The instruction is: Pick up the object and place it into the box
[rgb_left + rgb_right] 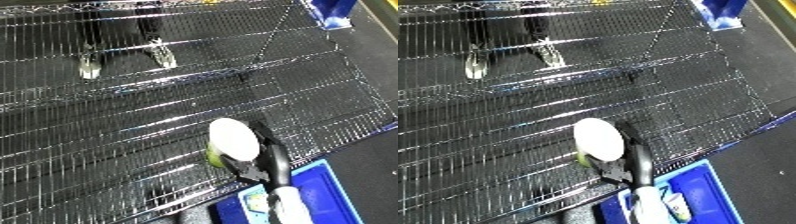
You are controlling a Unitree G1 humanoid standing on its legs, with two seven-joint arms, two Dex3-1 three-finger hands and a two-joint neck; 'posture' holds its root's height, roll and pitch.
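So here's where I'm at on the pick-and-place. The right hand [258,167] is up over the wire shelf [115,125] with its dark fingers [269,145] curled round the object [233,142], a roundish container with a white top and a yellow-green body. Thumb side seems to be underneath, fingers wrapped along the right edge, so it's a wrap, not a fingertip pinch. It looks lifted off the wire, though from this angle I can't swear the bottom isn't touching the mesh.

So I'd call the pick basically done. What's left is the carry and the drop. The blue bin [315,187] sits at the near right, just below the shelf's near edge, and the hand is just beside it, a bit to the far-left of its opening. There's already something pale lying in the bin [675,205], can't tell what.

I'd guess the remaining bit is short: swing the object toward me and right over the rim, then open up. Main worry is clipping the shelf edge or the bin wall on the way.

Left hand doesn't show in either eye.
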